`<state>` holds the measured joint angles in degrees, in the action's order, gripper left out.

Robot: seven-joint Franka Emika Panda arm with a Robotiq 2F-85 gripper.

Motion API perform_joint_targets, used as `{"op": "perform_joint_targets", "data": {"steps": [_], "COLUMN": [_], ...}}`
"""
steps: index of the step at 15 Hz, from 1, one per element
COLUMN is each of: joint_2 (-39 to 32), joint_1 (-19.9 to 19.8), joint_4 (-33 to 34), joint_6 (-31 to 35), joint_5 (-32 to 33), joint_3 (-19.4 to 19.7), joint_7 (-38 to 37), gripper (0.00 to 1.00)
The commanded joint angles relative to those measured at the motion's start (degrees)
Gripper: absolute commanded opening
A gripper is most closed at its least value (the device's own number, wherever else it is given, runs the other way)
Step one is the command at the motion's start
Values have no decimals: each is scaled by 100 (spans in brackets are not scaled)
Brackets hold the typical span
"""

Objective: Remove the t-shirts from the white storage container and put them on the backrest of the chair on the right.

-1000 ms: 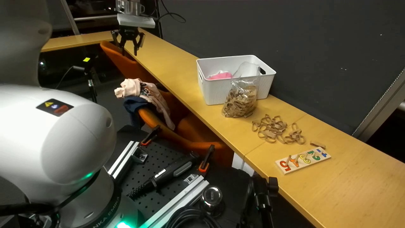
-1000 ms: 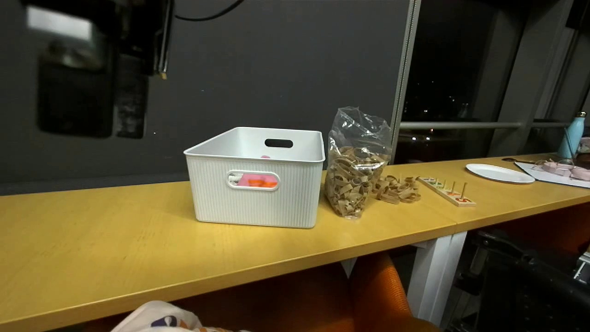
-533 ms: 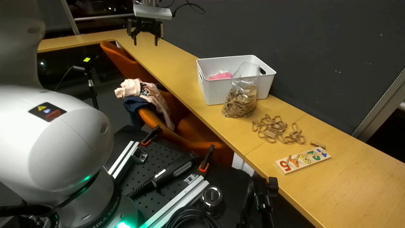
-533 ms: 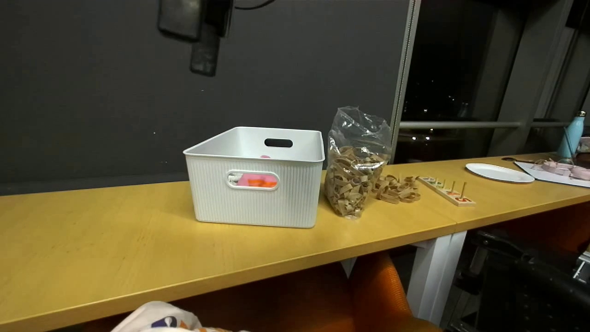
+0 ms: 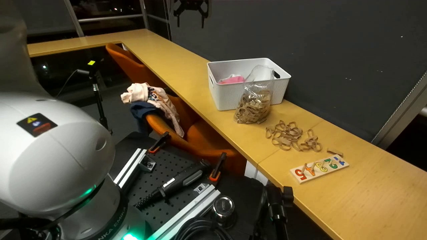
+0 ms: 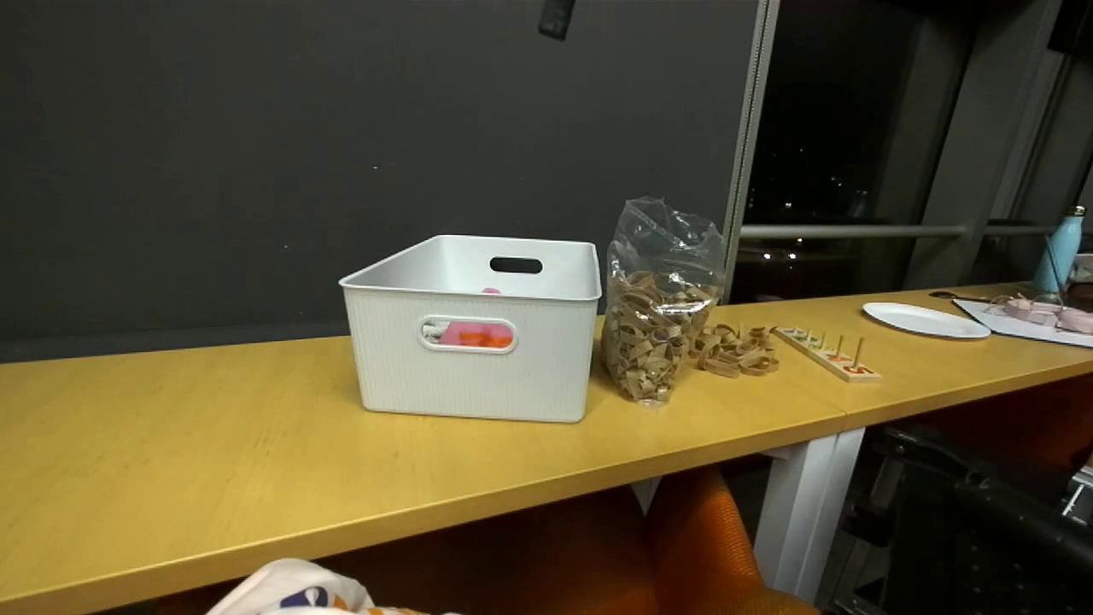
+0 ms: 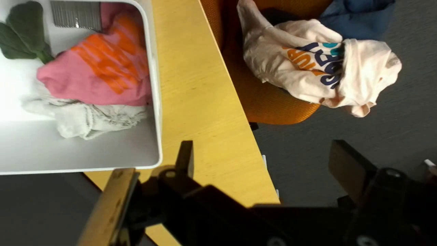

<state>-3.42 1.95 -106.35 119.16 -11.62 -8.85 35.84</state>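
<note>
Gripper [image 7: 264, 150]: black, up high, its two fingers [image 7: 186, 157] spread wide apart.
White box [image 7: 85, 153]: stands upright on the yellow table [image 7: 194, 95].
Pink shirt [image 7: 73, 80]: in the white box, bunched up (the orange marks on it look like letters, but I can't read them).
White cloth [image 7: 75, 119]: crumpled in the box too, touching the pink shirt.
Green thing [image 7: 25, 27]: also in the box, shaped like leaves.
Bag [image 6: 662, 235]: see-through, with tan bands [image 6: 653, 359] in it, just beside the box.
Pale shirt [image 7: 269, 61]: draped over the back of the orange chair [image 7: 283, 113], with coloured letters on it.
Blue shirt [image 7: 363, 24]: on the chair back too, partly under the pale shirt.
Loose bands [image 6: 736, 352]: in a messy heap on the table, past the bag.
Number board [image 5: 319, 168]: on the table in both exterior views, past the loose bands.
</note>
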Motion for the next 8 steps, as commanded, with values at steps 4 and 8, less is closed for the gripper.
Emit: {"op": "perform_joint_targets", "data": {"steps": [4, 8], "joint_2": [-49, -402], "joint_1": [-326, -539], "joint_4": [411, 757], "joint_6": [-558, -726], "joint_5": [-257, -425], "joint_3": [640, 864], "joint_7": [121, 471], "gripper": [100, 100]}}
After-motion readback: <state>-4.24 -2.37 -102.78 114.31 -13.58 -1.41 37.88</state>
